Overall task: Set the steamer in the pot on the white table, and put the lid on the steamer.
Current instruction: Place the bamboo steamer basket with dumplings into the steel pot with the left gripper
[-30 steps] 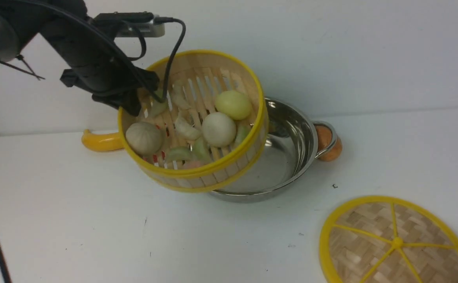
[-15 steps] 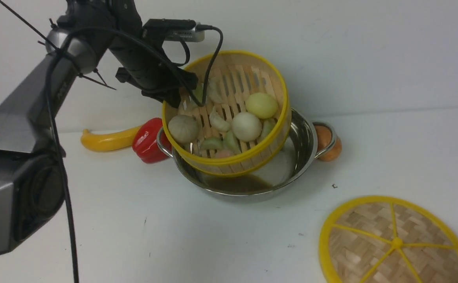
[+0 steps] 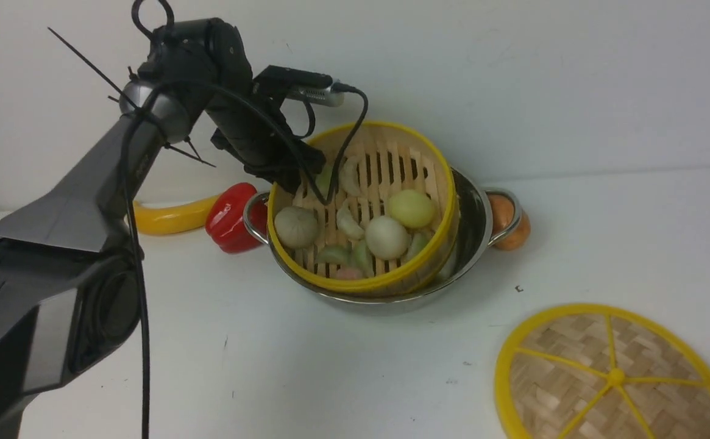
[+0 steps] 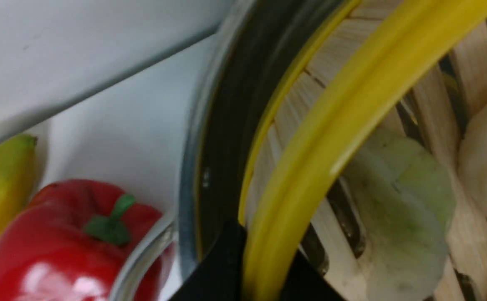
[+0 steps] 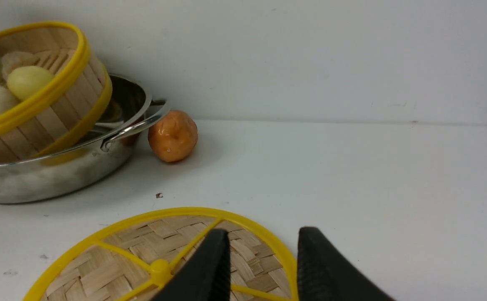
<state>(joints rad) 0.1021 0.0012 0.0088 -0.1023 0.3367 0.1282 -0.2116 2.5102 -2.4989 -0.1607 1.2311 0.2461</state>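
Bamboo steamer [image 3: 391, 171]: yellow rims, slatted floor, pale buns and dumplings inside. Left gripper [image 4: 264, 271] clamps its far-left rim, one black finger on each side of the wall. Steamer sits tilted in pot [image 3: 476, 213], with the opening leaning toward the front camera and the near side low behind the steel wall. Right wrist view shows its right side lifted above the pot rim. Can't tell if the base touches the pot floor, the pot wall hides it.

Hidden bits, left to right:
- banana [image 3: 172, 216] is partly behind the arm
- red pepper [image 3: 230, 216] is just beside the pot handle
- orange [image 3: 510, 222] is half behind the other handle
- lid [image 3: 614, 375] lies flat on table [image 3: 330, 366], woven, yellow spokes, edge cut off by the frame

Right gripper [image 5: 262, 259] points level, short of the lid, fingers apart, holding nothing. No contact with the lid.
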